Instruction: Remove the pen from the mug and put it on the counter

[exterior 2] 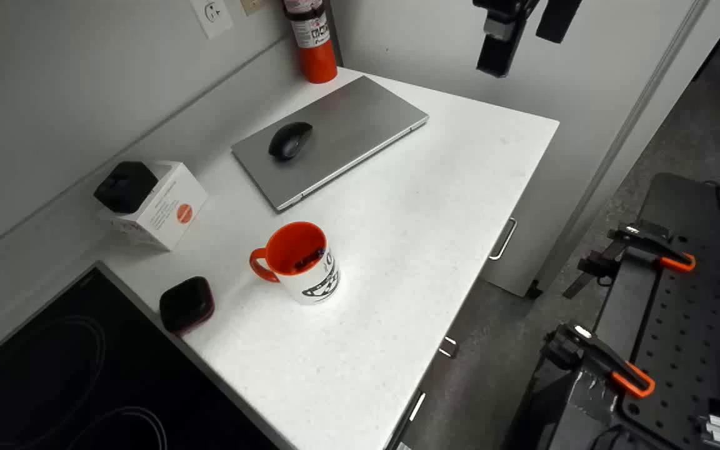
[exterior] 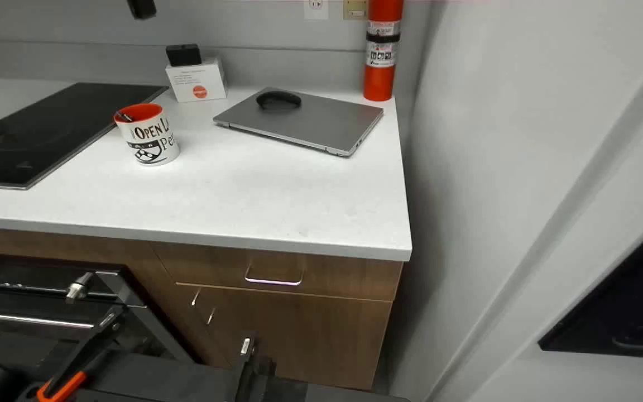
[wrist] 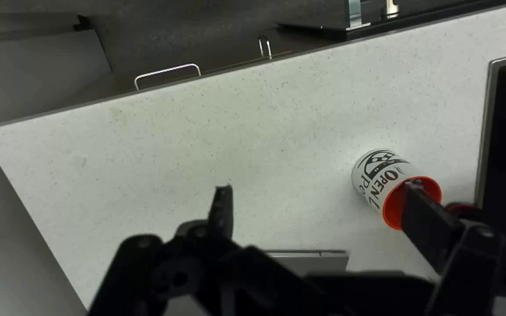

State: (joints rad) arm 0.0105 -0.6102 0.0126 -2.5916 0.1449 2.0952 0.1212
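The white mug with black markings and a red-orange inside stands upright on the counter in both exterior views [exterior: 151, 142] [exterior 2: 319, 284] and in the wrist view [wrist: 374, 175]. The dark pen [exterior: 124, 116] leans inside the mug, its end near the rim; it also shows in an exterior view [exterior 2: 309, 259]. In the wrist view a finger largely hides it. The white counter [exterior: 277, 195] [exterior 2: 391, 262] [wrist: 191, 140] has brown drawer fronts below. My gripper [wrist: 318, 188] is open and empty, high above the counter. It also shows at the top of an exterior view [exterior 2: 522, 50].
A grey laptop [exterior: 305, 120] [exterior 2: 341, 137] with a black mouse [exterior: 278, 99] on it lies behind the mug. A white box [exterior: 197, 81] with a black object on top, a black cooktop [exterior: 48, 128], a small dark case [exterior 2: 186, 304] and a red extinguisher [exterior: 380, 78] stand around.
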